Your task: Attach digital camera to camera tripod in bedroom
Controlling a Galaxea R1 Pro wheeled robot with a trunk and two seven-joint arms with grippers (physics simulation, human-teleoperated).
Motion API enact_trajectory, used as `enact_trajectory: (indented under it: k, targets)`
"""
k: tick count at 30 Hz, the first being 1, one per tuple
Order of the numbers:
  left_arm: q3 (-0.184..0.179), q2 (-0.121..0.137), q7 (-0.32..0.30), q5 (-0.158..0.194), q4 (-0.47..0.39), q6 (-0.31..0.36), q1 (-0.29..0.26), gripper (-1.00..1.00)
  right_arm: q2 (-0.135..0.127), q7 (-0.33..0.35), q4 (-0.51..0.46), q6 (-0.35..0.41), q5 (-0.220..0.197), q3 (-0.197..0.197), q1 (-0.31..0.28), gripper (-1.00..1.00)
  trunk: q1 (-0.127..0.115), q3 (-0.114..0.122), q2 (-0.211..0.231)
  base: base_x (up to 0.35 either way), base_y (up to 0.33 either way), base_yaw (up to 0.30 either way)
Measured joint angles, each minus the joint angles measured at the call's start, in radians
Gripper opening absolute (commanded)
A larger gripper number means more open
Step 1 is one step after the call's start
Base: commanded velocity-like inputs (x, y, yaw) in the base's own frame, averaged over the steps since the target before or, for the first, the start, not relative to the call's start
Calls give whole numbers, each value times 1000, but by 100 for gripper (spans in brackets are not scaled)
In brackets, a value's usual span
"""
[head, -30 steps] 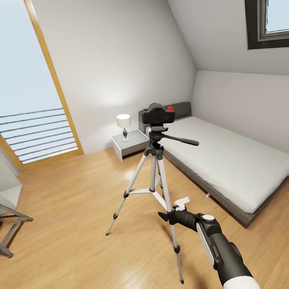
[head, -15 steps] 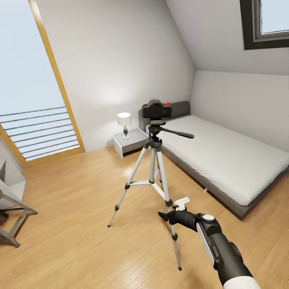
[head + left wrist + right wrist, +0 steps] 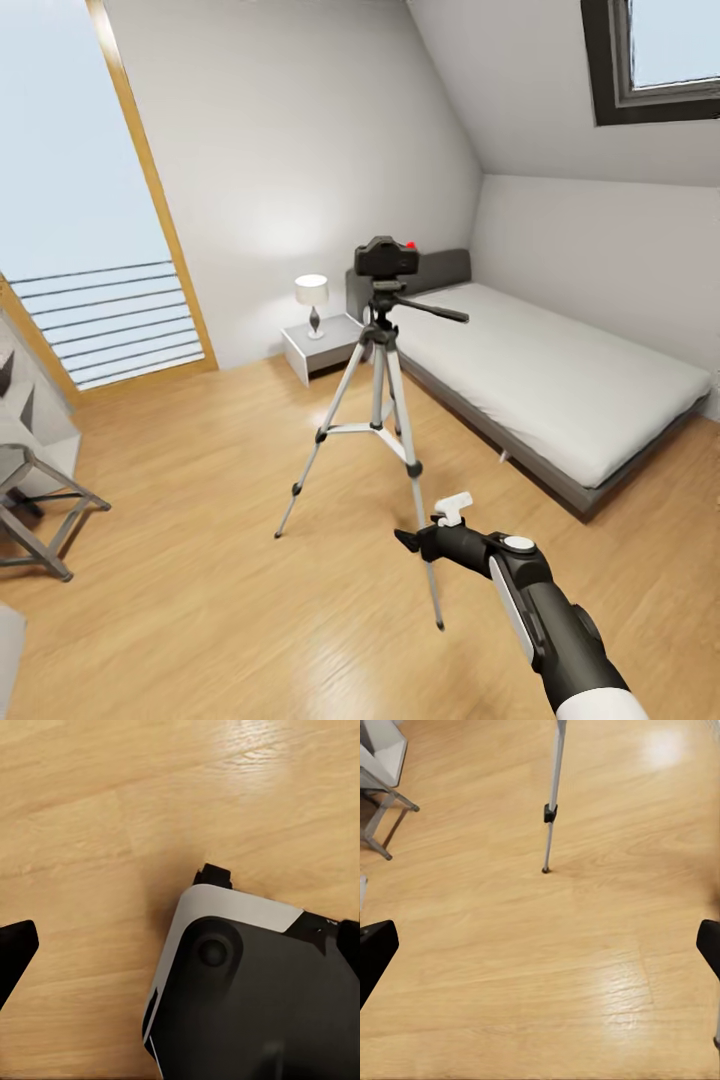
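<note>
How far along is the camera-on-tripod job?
Looks done: the digital camera sits on the head of the camera tripod, standing on the wood floor beside the bed. Nothing is in hand: the right hand is open and empty, low and apart from the tripod; the left hand's fingers are spread over my own dark base and some floor. Nothing visibly left; the lock itself can't be confirmed.

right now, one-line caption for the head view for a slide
Digital camera mounted on the camera tripod beside the bed, right pincer open and empty.
</note>
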Motion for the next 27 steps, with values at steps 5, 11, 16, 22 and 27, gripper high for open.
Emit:
enact_trajectory:
  k: [5, 11, 16, 22, 27]
  targets:
    - [0, -1, 0, -1, -1, 2, 2, 100, -4, -14, 9, 1, -1, -3, 0, 100, 0, 0, 0, -308, 0, 0]
    - [1, 0, -1, 0, -1, -2, 3, 100, -62, -24, 54, 2, -2, -19, 0, 100, 0, 0, 0, -126, 0, 0]
    - [0, 0, -1, 0, 0, -3, 3, 100, -120, -29, 156, -6, -5, -44, 0, 100, -1, 0, 0, -30, 0, 0]
    - [0, 0, -2, 1, 0, -9, 3, 100, -164, -30, 320, -14, -5, -83, 0, 100, -1, 0, 0, -9, 0, 0]
    - [1, 0, -2, 3, 0, -8, 3, 100, -198, -31, 512, -64, -3, -105, 0, 100, -1, 0, 0, -2, 0, 0]
